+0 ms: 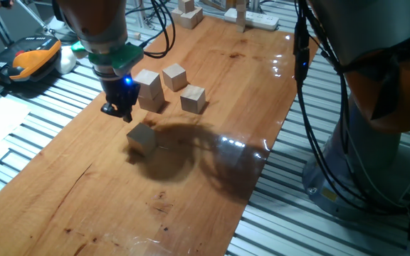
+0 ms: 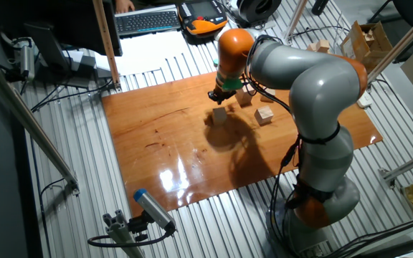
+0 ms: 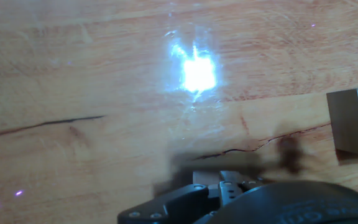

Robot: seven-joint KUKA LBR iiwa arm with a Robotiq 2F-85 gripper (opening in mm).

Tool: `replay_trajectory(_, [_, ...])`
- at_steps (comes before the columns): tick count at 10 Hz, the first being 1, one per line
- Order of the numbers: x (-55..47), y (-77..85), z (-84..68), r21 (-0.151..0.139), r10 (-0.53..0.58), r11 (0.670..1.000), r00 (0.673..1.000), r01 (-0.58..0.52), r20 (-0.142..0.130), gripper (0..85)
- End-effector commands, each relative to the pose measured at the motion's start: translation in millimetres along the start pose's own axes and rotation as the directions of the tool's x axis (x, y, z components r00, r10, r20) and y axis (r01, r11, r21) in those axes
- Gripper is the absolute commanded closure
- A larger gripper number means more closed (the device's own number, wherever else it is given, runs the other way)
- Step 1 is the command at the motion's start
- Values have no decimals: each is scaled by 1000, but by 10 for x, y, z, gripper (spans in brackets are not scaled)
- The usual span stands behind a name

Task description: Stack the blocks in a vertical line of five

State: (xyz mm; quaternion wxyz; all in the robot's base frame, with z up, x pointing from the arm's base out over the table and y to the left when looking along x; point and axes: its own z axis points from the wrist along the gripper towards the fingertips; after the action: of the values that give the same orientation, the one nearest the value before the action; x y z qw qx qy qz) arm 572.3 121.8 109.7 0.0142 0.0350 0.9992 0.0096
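Observation:
Light-tan wooden blocks lie on the wooden table. One block lies alone nearest the front. Behind it a taller tan block shape looks two blocks high. Two more single blocks lie to its right. My gripper hangs just left of the tall shape and up-left of the lone block, touching neither. Its fingers look closed together and empty. In the other fixed view the gripper is above the lone block. In the hand view one block shows at the right edge.
A white power strip and a cardboard box sit at the table's far end. An orange and black device and papers lie off the table's left side. The arm's base stands beside the table.

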Motion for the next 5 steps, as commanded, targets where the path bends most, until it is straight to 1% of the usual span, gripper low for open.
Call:
replay_trajectory(1, [10,13,13,-9,-8,1000,1000,8,0,850])
replay_trajectory(2, [29,30,32,-22,-5,1000,1000,5,3,850])
replay_trajectory(4, [57,56,59,-23,13,1000,1000,-13,4,850])
replay_trajectory(5, [63,59,60,-24,35,999,999,-35,1,850])
